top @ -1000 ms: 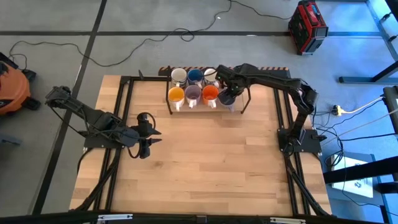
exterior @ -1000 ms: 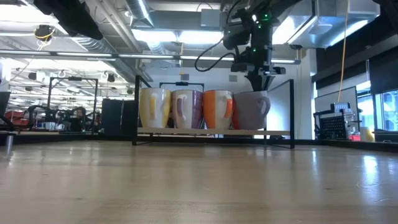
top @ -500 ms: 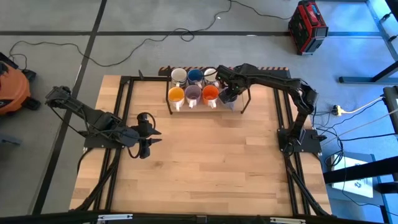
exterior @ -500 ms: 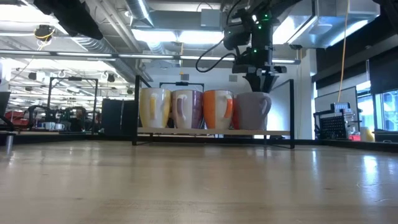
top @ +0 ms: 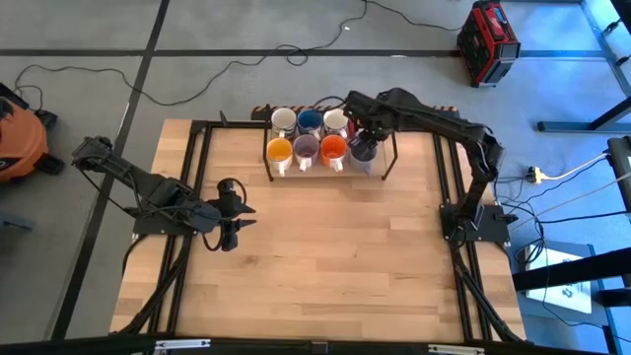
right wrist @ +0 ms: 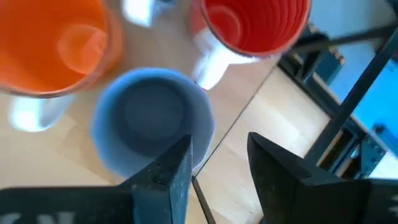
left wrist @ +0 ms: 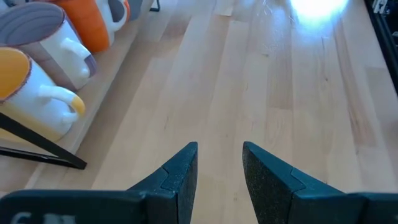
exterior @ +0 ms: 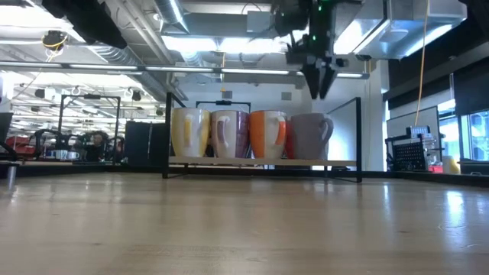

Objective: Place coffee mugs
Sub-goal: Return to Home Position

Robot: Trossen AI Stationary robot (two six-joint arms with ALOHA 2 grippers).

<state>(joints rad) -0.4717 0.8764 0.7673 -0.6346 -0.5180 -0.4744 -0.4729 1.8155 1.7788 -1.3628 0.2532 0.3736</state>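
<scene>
Several coffee mugs stand on their bases in two rows on a black-framed rack (top: 386,148) at the table's far middle. The near row holds yellow-orange (top: 280,150), purple (top: 307,148), orange (top: 333,149) and grey-lavender (exterior: 309,136) mugs. White (top: 284,119), blue (top: 309,120) and cream (top: 334,120) mugs stand behind; a red mug (right wrist: 255,25) shows in the right wrist view. My right gripper (exterior: 318,82) hangs open, fingers pointing down, above the grey-lavender mug (right wrist: 152,121) and clear of it. My left gripper (top: 243,209) waits open over the table's left part.
The rack's upright black bars (right wrist: 354,106) stand close beside my right gripper. The wide wooden tabletop (top: 325,256) lies near of the rack. Black rails (top: 197,168) run along the table's left and right sides.
My right gripper has let go of the grey-lavender mug's rim and risen straight up, a little toward the far edge. The mug stays standing at the right end of the rack's near row.
</scene>
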